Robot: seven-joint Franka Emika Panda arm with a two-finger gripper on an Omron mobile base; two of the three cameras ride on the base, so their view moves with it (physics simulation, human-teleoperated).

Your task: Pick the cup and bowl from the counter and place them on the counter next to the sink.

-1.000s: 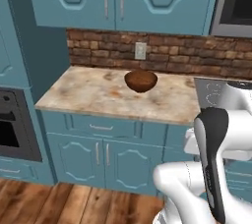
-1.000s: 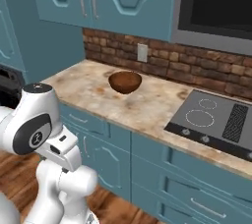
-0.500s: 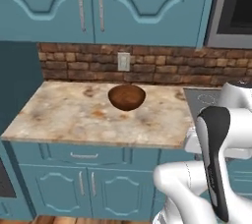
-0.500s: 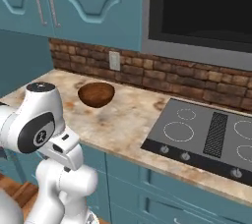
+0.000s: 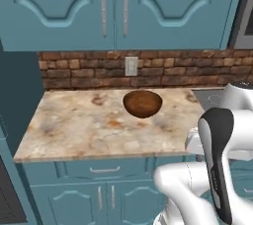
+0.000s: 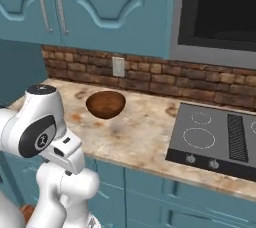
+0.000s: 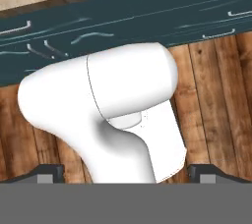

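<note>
The wide dark-brown wooden bowl (image 5: 142, 103) (image 6: 105, 104) sits upright on the beige marbled counter (image 5: 74, 125) (image 6: 145, 132), near the brick back wall. The cup and the sink are out of view. My arm is folded close to the base, well short of the bowl. In the hand view my gripper (image 7: 125, 175) points down at the wooden floor and the teal cabinet fronts. Its two dark fingertips (image 7: 49, 174) stand far apart at the bottom corners, open, with nothing held between them.
A black stovetop (image 6: 215, 139) (image 5: 210, 95) is set into the counter right of the bowl, under a dark microwave (image 6: 220, 12). Teal upper cabinets (image 5: 113, 7) hang above, and a wall outlet (image 5: 131, 66) sits on the brick behind the bowl.
The whole picture has shifted: the base has driven closer to the counter and to the left, so bowl and stovetop look larger. The arm stays folded and the gripper stays open.
</note>
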